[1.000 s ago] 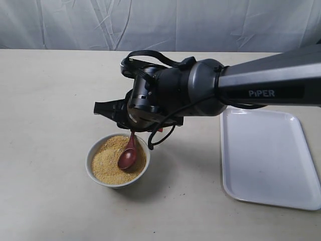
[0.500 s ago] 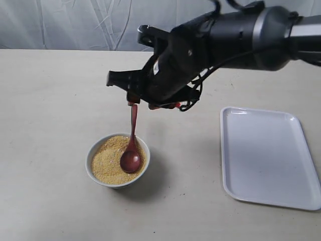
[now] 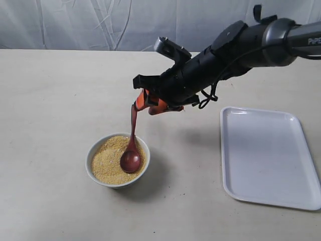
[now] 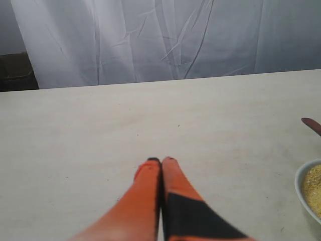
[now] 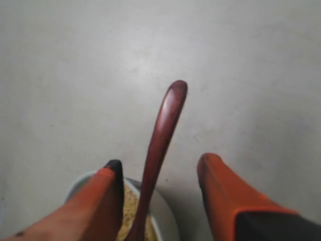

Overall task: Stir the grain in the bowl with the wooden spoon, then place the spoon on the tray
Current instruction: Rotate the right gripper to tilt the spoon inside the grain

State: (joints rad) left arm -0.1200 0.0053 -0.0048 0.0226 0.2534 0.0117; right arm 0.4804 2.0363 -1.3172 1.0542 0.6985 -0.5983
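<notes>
A pale beige surface (image 3: 50,100) ran back to a creased white curtain (image 3: 100,20) along its far edge. The grain (image 3: 108,158) lay as a sandy yellow mound filling the bowl (image 3: 89,155), which sat toward the near edge, left of the middle. The wooden spoon (image 3: 131,150) stood with its oval end sunk in the grain on the bowl's right side, its slim handle rising steeply above the rim.

The right gripper (image 3: 143,103) reached in from the right edge and hung at the top of the handle. In the right wrist view its orange fingers (image 5: 215,186) were spread wide, with the handle (image 5: 163,125) between them and nearer one finger; whether it touched that finger could not be told.

The tray (image 3: 271,155) lay bare near the right edge, well apart from the bowl.

The left gripper (image 4: 161,161) had its fingers pressed together over bare surface, holding nothing.
</notes>
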